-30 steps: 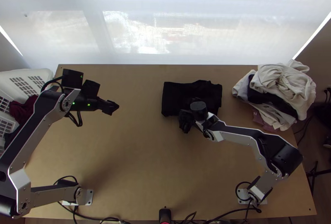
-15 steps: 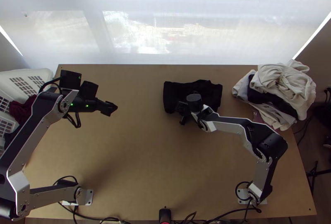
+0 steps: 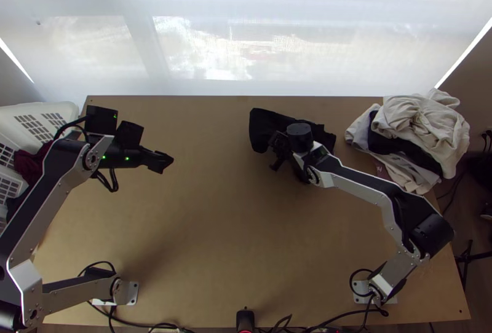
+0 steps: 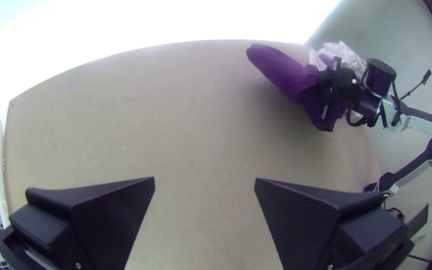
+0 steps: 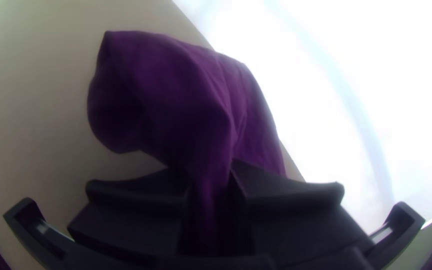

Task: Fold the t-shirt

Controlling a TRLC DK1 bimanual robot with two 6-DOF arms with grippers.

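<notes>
In the top view my right gripper point(image 3: 280, 152) is at the near side of the dark t-shirt point(image 3: 265, 125), partly covering it. The right wrist view has my right gripper point(image 5: 213, 185) shut on the t-shirt point(image 5: 176, 95), a pinched fold running between its fingers and the rest bulging beyond. The left wrist view shows the cloth point(image 4: 281, 72), purple-looking there, hanging bunched around the right gripper. My left gripper point(image 3: 165, 162) is over the table's left part, apart from the t-shirt. Its fingers stand wide apart in the left wrist view, with nothing between my left gripper's tips point(image 4: 204, 179).
A pile of beige, grey and dark clothes point(image 3: 421, 130) lies at the table's point(image 3: 209, 235) far right corner. A white basket point(image 3: 61, 110) holding dark red cloth point(image 3: 31, 164) stands off the left edge. A window covering point(image 3: 246, 56) rises behind the far edge.
My right gripper has shifted away from the near edge, then slightly right. The t-shirt's folded shape has become bunched, its left part carried right and farther up the picture. My left gripper has drifted slightly left.
</notes>
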